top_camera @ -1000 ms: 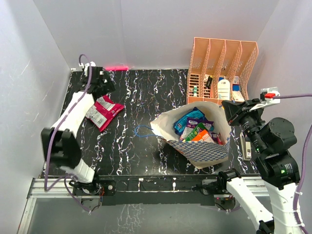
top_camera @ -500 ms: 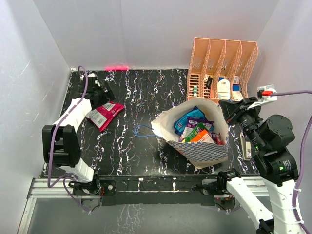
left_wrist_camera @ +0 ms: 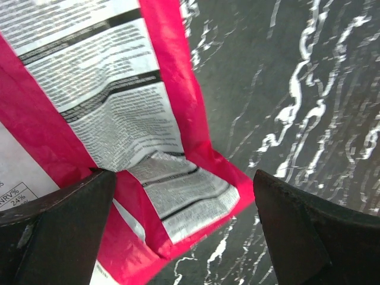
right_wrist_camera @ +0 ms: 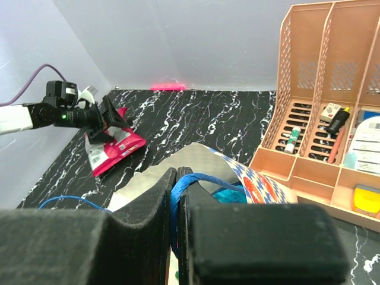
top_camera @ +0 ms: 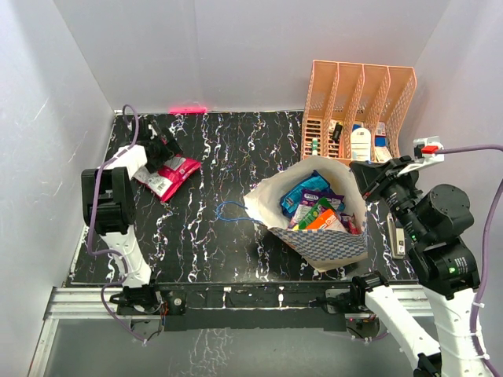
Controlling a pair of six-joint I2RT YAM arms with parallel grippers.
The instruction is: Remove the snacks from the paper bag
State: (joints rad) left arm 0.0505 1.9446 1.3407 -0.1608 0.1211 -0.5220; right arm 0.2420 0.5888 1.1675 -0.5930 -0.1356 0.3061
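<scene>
The paper bag [top_camera: 324, 242], blue-and-white checkered with a cream inside, stands open at the right of the table. Several snacks [top_camera: 311, 203] in blue, purple, green and orange lie inside it. My right gripper [top_camera: 368, 177] is at the bag's right rim. In the right wrist view it [right_wrist_camera: 177, 196] is shut on the bag's blue cord handle [right_wrist_camera: 205, 178]. One magenta-and-silver snack packet [top_camera: 168, 174] lies on the table at the far left. My left gripper [top_camera: 161, 148] hangs just over it. In the left wrist view it [left_wrist_camera: 184, 178] is open, its fingers [left_wrist_camera: 297, 237] astride the packet's corner [left_wrist_camera: 119, 119].
A peach-orange slotted organizer [top_camera: 357, 110] with small items stands behind the bag; it also shows in the right wrist view [right_wrist_camera: 332, 107]. The bag's other blue handle [top_camera: 230, 210] lies on the black marbled table [top_camera: 212, 251]. White walls close in at left, back and right.
My left arm has reached forward and dropped low over the magenta packet, which shifted slightly. My right gripper has stayed shut on the bag handle.
</scene>
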